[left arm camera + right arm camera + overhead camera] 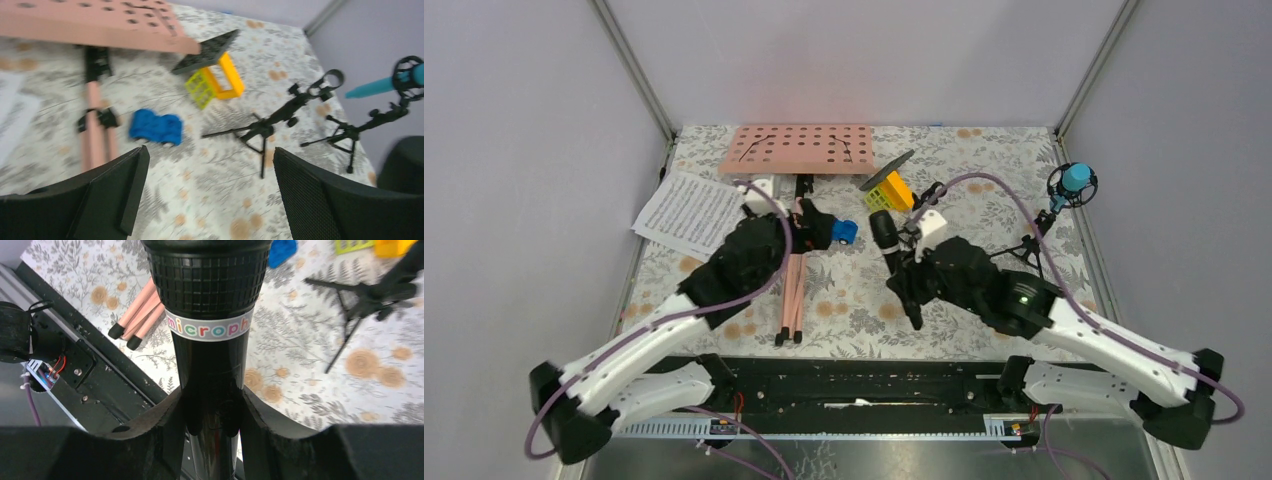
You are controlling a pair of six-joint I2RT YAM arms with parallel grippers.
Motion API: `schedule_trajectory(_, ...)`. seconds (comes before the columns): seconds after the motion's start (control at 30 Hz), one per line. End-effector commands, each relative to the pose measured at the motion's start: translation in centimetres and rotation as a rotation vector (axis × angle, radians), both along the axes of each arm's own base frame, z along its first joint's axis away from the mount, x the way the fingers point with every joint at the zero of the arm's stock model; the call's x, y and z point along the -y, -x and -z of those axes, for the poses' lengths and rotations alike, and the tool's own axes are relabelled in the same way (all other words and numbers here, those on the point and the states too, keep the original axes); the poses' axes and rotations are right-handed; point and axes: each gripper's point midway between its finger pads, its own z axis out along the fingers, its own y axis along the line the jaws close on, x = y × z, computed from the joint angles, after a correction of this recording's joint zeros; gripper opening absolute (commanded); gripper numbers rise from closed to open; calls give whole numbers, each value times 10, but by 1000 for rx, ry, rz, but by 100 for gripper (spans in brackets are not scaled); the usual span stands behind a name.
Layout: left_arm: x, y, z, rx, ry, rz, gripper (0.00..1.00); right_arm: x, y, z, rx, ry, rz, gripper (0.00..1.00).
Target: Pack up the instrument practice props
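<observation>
One prop, the black mic [210, 315], sits clamped in my right hand [212, 410] (left hand [207, 165] gapes empty), while pink stand [802, 150], pages [686, 213] and blue mic [1076, 178] await packing.

It was a robot test cell in a lab: a floral-cloth-covered worktop [854, 300] boxed in by plain pale lilac wall panels [854, 60] on bare aluminium posts [629, 65], with white-and-black robot arms [644, 345] bolted to a black metal rail [854, 385] and trailing purple cables [984, 180].
</observation>
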Motion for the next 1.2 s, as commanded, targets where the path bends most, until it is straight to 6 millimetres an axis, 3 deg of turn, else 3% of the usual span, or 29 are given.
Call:
schedule_trajectory(0.0, -84, 34, 16, -87, -202, -182, 99, -55, -1, 12, -78, -155, -48, 0)
schedule_trajectory(0.13, -118, 49, -1, -41, -276, -227, 99, -94, -6, 51, -196, -226, -16, 0)
schedule_trajectory(0.27, -139, 53, 9, -28, -364, -276, 99, -128, -11, 81, -283, -306, 30, 0)
schedule_trajectory(0.4, -143, 50, 35, -61, -432, -296, 99, -153, -19, 105, -358, -346, 71, 7)
schedule_trajectory(0.63, -135, 50, 47, -109, -440, -274, 99, -192, -47, 143, -408, -327, 162, 13)
schedule_trajectory(0.8, -134, 52, 44, -95, -413, -264, 99, -193, -70, 171, -431, -371, 325, 19)
schedule_trajectory(0.93, -135, 52, 44, -95, -412, -265, 99, -193, -83, 189, -448, -369, 375, 32)
schedule_trajectory(1.17, -130, 50, 49, -107, -433, -244, 99, -188, -86, 222, -467, -258, 382, 48)
